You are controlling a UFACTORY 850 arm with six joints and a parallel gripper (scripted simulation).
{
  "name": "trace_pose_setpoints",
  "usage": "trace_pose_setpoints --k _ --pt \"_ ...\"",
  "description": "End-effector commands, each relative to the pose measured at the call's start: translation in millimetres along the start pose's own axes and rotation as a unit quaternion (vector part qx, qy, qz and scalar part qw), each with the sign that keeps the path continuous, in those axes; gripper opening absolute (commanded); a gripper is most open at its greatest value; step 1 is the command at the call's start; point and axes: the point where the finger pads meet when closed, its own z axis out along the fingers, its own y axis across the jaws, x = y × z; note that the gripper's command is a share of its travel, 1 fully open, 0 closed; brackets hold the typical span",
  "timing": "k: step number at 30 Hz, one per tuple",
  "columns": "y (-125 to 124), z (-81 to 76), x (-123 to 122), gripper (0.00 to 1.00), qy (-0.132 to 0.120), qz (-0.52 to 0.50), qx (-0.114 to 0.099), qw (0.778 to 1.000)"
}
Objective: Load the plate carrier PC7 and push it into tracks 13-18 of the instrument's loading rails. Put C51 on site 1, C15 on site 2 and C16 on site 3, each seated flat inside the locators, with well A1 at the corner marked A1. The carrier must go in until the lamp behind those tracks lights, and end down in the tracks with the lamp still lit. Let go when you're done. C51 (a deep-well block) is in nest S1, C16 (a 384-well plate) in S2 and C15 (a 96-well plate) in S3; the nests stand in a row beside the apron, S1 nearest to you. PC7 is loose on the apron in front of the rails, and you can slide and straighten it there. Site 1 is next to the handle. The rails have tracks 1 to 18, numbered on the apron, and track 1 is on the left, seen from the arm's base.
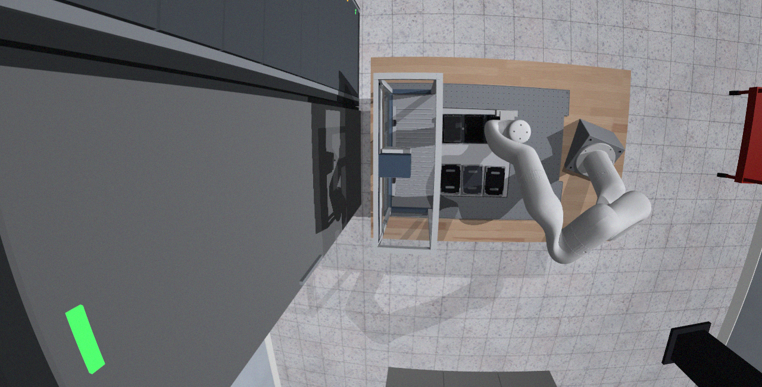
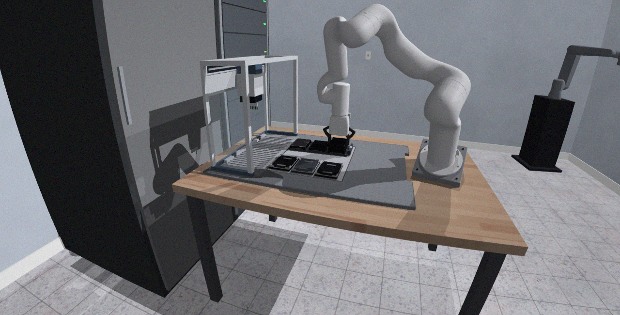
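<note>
Exterior view, centre of the frame: the hand [image 2: 338, 135] stands low over the deep-well block C51 [image 2: 339, 145], which sits on the carrier PC7 [image 2: 319, 147] at the end nearest the arm, apparently site 1. Its fingers are still closed on the block's sides, so this looks like the seating of C51, before the release. Other dark plates appear on the carrier and in the nests [image 2: 305, 165] toward the lower left; which are which I cannot tell. Next judged move: finish seating the block, open the fingers, then lift straight up, keeping off the block
</note>
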Motion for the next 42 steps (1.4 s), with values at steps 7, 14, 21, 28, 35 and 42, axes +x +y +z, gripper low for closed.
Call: trace_pose_setpoints --k 7,14,21,28,35,42 --pt "-0.7 -0.6 0.3 1.0 0.0 0.0 0.001 1.0" --pt "-0.7 -0.6 0.3 1.0 0.0 0.0 0.001 1.0" --pt "-0.7 -10.6 0.3 1.0 0.0 0.0 0.001 1.0" --pt "-0.6 -22.2 0.3 1.0 0.0 0.0 0.001 1.0" --pt "-0.6 -30.6 0.3 1.0 0.0 0.0 0.001 1.0" --pt "-0.6 -42.3 0.3 1.0 0.0 0.0 0.001 1.0"
